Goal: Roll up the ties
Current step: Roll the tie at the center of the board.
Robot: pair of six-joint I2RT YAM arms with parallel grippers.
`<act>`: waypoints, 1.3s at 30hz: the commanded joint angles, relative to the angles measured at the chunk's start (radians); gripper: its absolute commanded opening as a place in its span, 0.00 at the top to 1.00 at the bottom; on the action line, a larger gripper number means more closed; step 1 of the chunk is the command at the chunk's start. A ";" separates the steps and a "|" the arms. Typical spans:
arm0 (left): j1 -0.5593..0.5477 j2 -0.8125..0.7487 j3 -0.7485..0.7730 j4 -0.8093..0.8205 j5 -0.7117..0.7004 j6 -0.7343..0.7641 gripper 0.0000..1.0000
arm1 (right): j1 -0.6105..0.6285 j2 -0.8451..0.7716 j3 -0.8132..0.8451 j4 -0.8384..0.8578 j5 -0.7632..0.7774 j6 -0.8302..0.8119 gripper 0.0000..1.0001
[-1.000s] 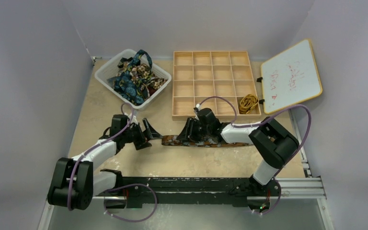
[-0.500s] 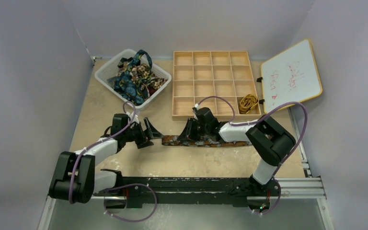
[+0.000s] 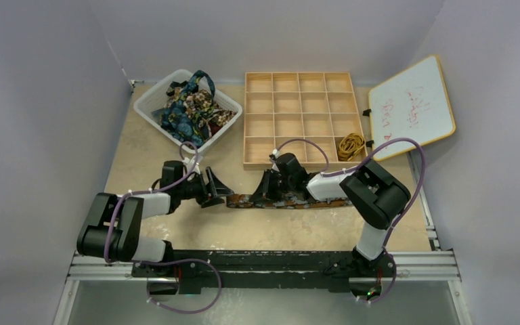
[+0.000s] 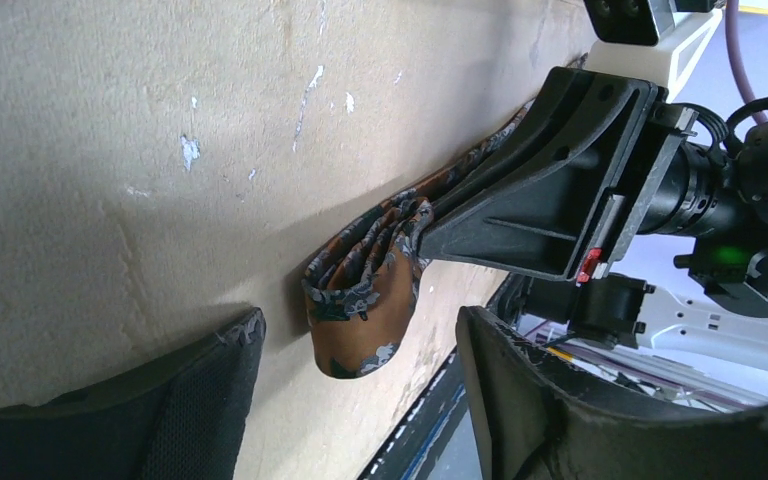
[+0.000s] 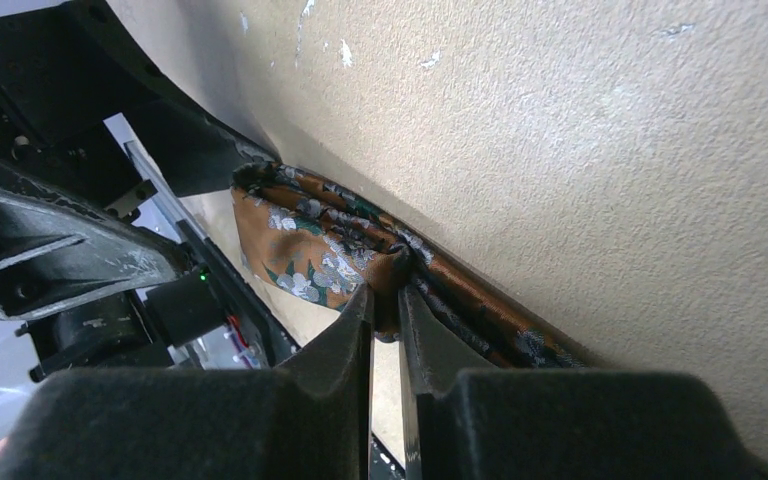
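Observation:
A dark brown tie with orange-grey blotches lies lengthwise on the table in front of the arms. My right gripper is shut on a raised fold of it, and the right wrist view shows the fabric pinched between the two pads. My left gripper is open at the tie's left end. In the left wrist view that folded end sits between the two fingers without touching either. More ties are piled in a basket. A gold-yellow tie sits rolled in a tray compartment.
The white basket stands at the back left. A wooden tray of compartments stands at the back middle, close behind the right gripper. A whiteboard leans at the right. Purple cables loop over both arms.
My right gripper has closed onto the tie. My left gripper has slid right to the tie's left end and its fingers have narrowed somewhat.

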 commanded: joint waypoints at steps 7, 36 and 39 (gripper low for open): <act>0.002 0.034 -0.060 0.044 0.021 -0.036 0.36 | -0.003 0.019 -0.012 0.029 -0.019 0.023 0.90; -0.052 0.044 -0.088 0.136 -0.011 -0.108 0.70 | -0.003 0.058 -0.042 0.122 -0.069 0.069 0.92; -0.054 0.017 -0.067 0.087 -0.024 -0.086 0.73 | -0.003 0.049 -0.035 0.120 -0.062 0.058 0.88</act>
